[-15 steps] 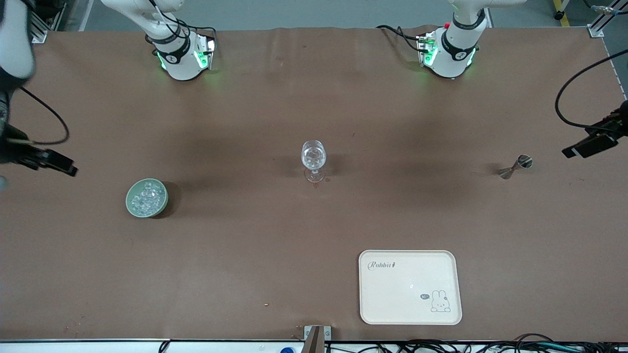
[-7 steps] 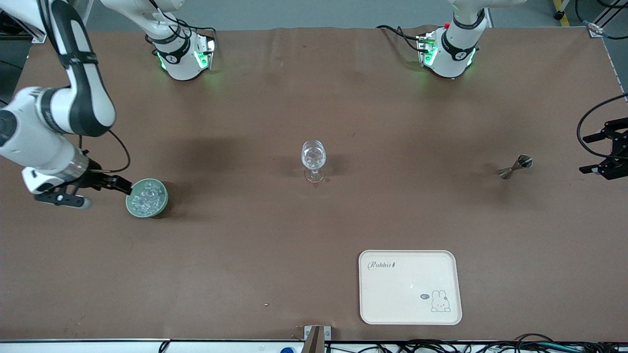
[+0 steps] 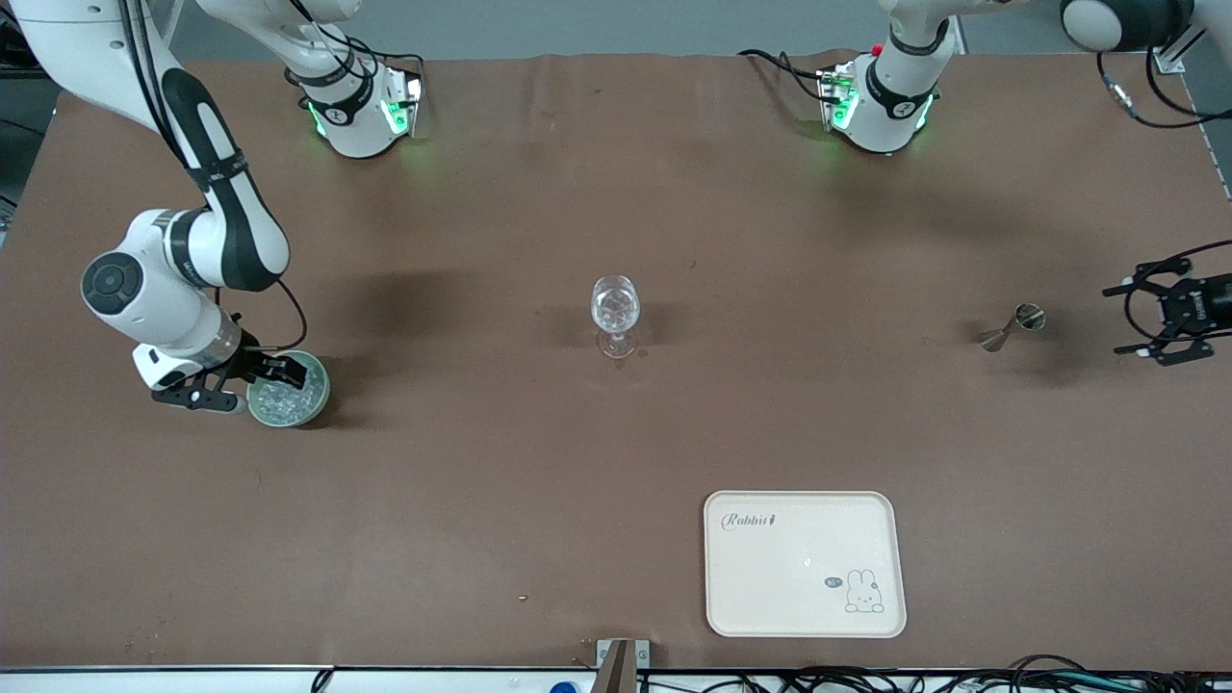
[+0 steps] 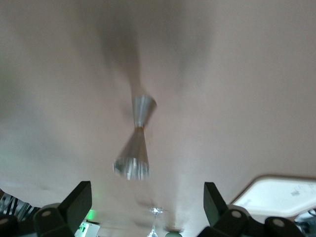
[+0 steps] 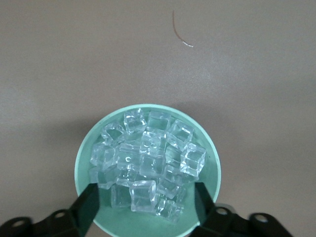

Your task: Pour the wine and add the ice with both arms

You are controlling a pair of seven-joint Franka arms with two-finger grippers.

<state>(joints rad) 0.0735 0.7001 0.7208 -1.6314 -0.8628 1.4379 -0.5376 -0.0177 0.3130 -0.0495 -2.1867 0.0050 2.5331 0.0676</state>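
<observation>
A brown table (image 3: 616,462) fills the scene, the two arm bases standing along its far edge from the front camera. The ice (image 5: 148,165) lies heaped in a green bowl (image 5: 84,158) toward the right arm's end of the table, about midway between the long edges. A wine glass (image 3: 615,313) stands at the table's centre; it seems to hold something clear, but whether that is ice or wine I cannot tell, so both pouring and icing look mostly still to do. A steel jigger (image 3: 1011,327) stands upright toward the left arm's end, and a cream tray (image 3: 731,597) sits near the edge closest to the front camera. The right claw (image 5: 147,197) is spread wide and empty over the bowl's rim, fingers on either side of the cubes nearest the wrist. The left claw (image 4: 148,197) is likewise wide open and empty, still high above the table, short of the jigger and not touching it.
</observation>
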